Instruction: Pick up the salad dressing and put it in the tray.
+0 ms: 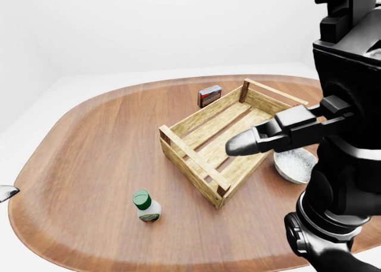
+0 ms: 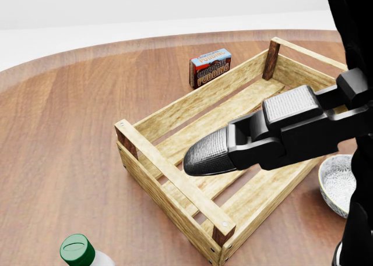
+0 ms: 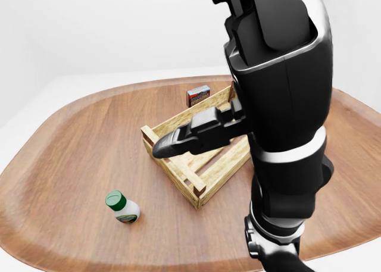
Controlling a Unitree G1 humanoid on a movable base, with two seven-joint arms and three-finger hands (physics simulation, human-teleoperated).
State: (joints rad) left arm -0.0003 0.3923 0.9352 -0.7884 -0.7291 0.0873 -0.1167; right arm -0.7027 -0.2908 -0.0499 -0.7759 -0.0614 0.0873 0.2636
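The salad dressing is a small white bottle with a green cap, standing upright on the wooden table at the lower left of the left-eye view; only its cap shows at the bottom of the head view. The tray is a slatted wooden crate to the right of the bottle, with nothing in it. My right hand hangs high above the crate, close to the cameras, a finger stretched out to the left and holding nothing. A grey tip of my left hand pokes in at the left edge, far from the bottle.
A chocolate pudding box stands beside the crate's upper wall. A patterned white bowl sits to the right of the crate, partly behind my right arm. The oval table's rim curves round at the left.
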